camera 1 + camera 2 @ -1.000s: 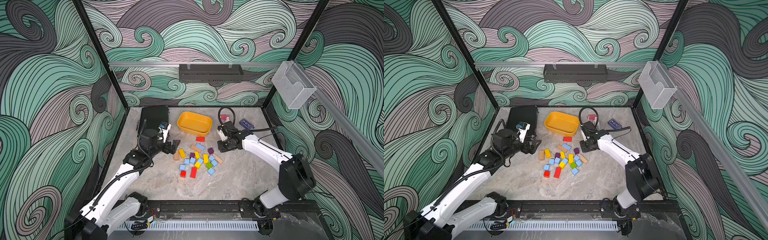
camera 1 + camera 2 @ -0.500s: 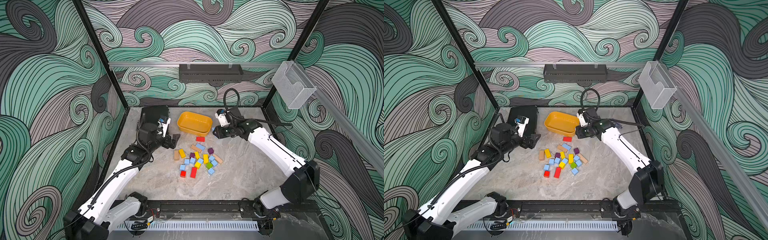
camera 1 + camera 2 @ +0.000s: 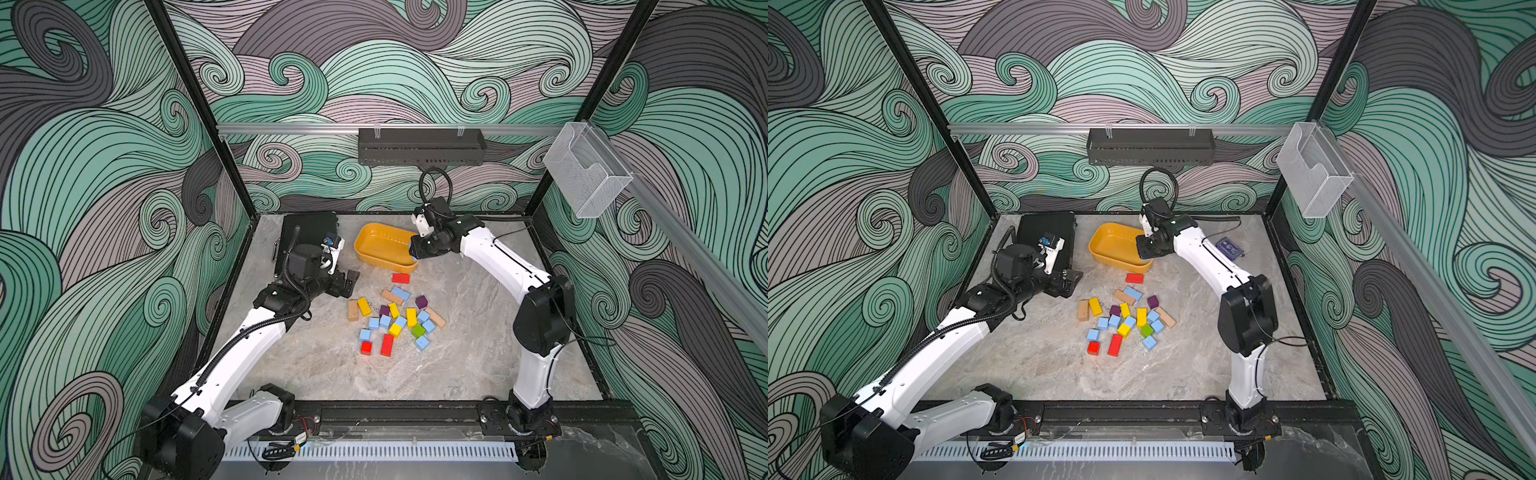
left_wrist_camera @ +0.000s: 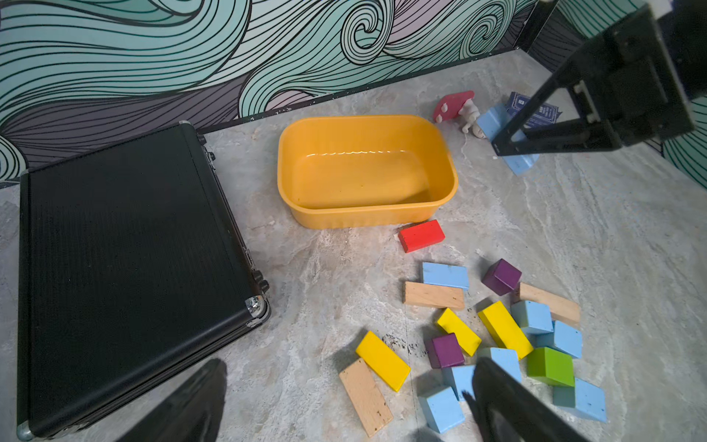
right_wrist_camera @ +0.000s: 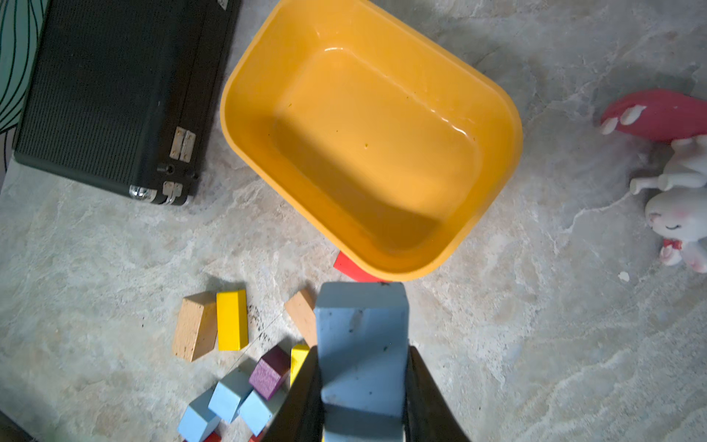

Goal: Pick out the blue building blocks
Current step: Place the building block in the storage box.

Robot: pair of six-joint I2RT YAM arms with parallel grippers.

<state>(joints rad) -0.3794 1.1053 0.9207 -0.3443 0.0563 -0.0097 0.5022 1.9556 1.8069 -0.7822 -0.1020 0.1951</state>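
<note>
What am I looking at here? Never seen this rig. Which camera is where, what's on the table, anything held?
Two robot arms, a left arm and a right arm, are mounted at the front of a marble-look table. Each ends in a two-finger gripper. The two wide pictures come from one stereo camera overhead, so they look nearly alike. The other two come from a camera on each wrist, looking past the fingers.

On the table are an empty yellow tub, a closed black case, a pile of coloured wooden blocks with several light blue, a small white toy figure and a dark navy packet.

The right gripper is shut on a long light blue block, close to the tub's rim. The left gripper is open, holding nothing, near the pile.
</note>
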